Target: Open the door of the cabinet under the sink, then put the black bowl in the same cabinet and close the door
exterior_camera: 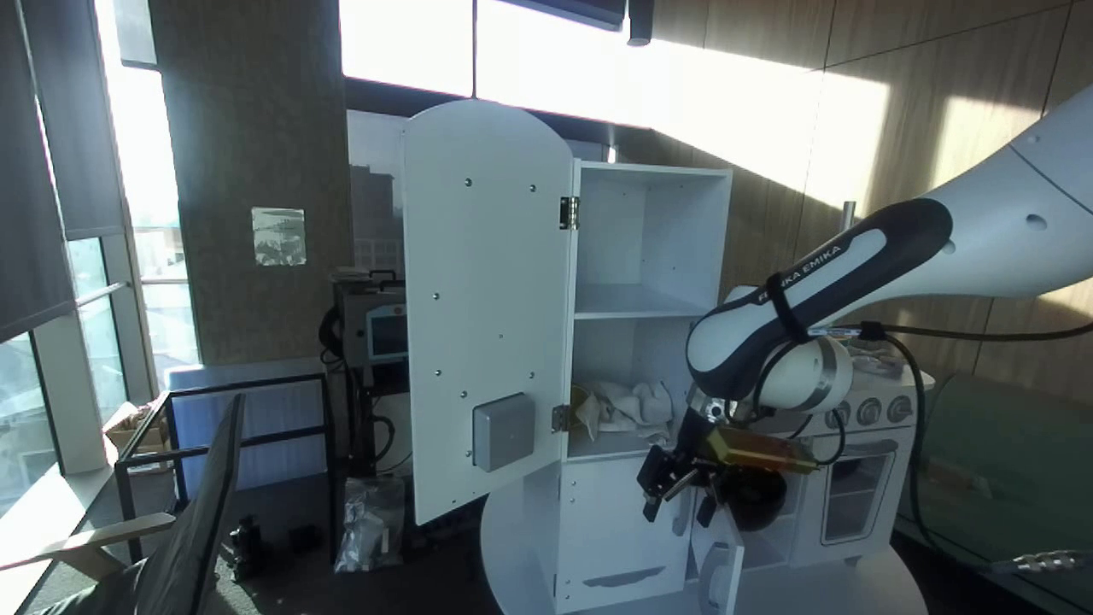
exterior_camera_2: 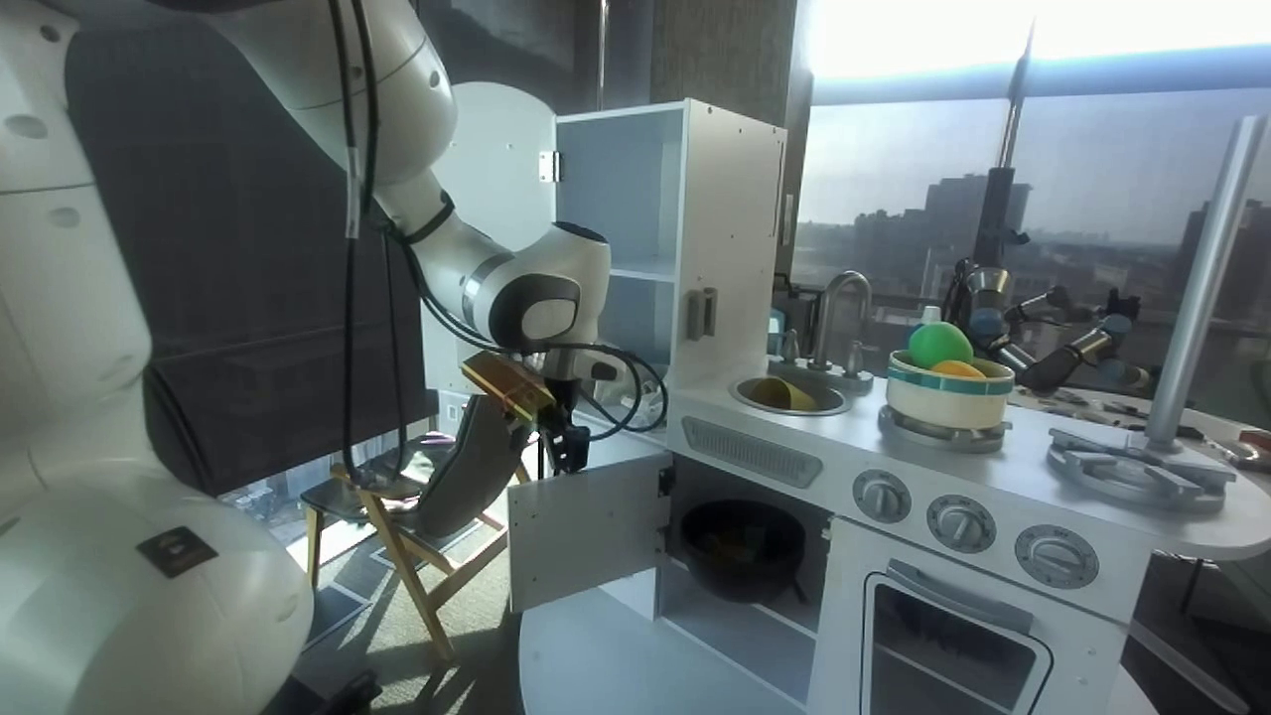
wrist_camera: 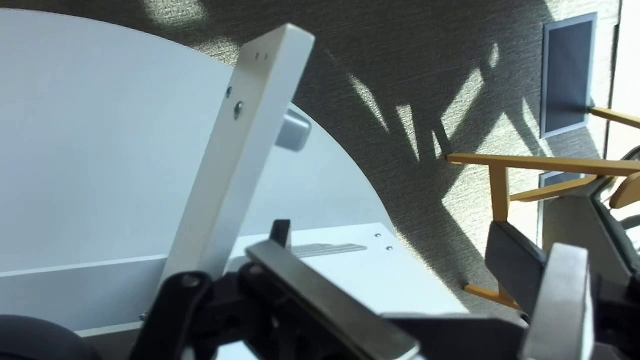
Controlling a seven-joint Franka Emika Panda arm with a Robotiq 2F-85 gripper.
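Black bowl [exterior_camera_2: 743,568] inside the cabinet [exterior_camera_2: 740,638].
Arm [exterior_camera: 897,248] slants down, gripper [exterior_camera: 680,508] spread wide; wrist view crops the bowl at eight o'clock.

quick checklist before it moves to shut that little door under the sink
1. Door standing open: ok, swung outward.
2. Black bowl inside the cabinet: ok, seen there in an exterior view.
3. Black bowl clear of the door's closing path: cannot tell.
4. Gripper open and empty: ok, jaws apart, nothing between them.
5. Gripper free of the door: cannot tell whether they touch.
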